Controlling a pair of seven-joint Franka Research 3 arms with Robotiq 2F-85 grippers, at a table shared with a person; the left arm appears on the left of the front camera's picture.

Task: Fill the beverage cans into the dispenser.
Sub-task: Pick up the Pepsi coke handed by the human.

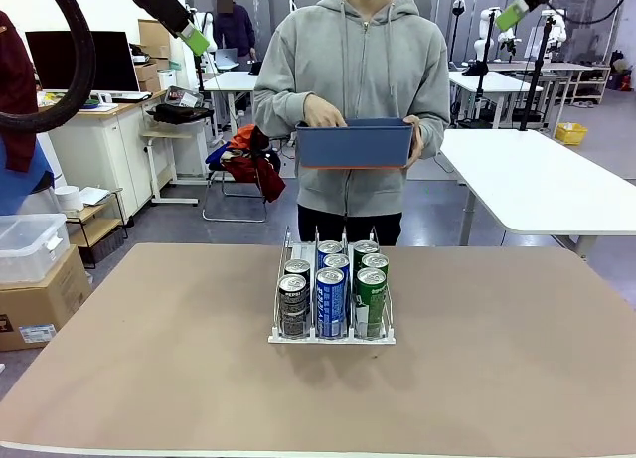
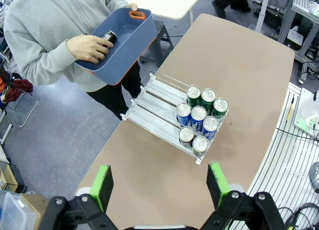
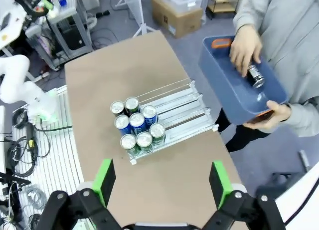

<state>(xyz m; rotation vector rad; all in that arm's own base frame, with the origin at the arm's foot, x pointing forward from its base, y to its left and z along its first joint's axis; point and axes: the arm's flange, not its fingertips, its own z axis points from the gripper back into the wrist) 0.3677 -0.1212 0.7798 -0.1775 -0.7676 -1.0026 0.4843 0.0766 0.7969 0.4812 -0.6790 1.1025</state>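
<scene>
The left pincer [image 2: 159,177] and right pincer [image 3: 162,175] are held apart above the brown desk [image 1: 497,359]. The slim dark aluminium can [image 3: 256,76] gripped in the blue plastic bin [image 3: 224,78] is best stood upright behind two dark cans [image 1: 293,301] in the clear three-lane dispenser [image 2: 149,108].

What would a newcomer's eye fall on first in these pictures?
On the table, the dispenser with eight cans crowded at its near end. Behind it, a person holds a blue bin, one hand on a dark can inside. The left claw and right claw hang open, high above the table.
</scene>
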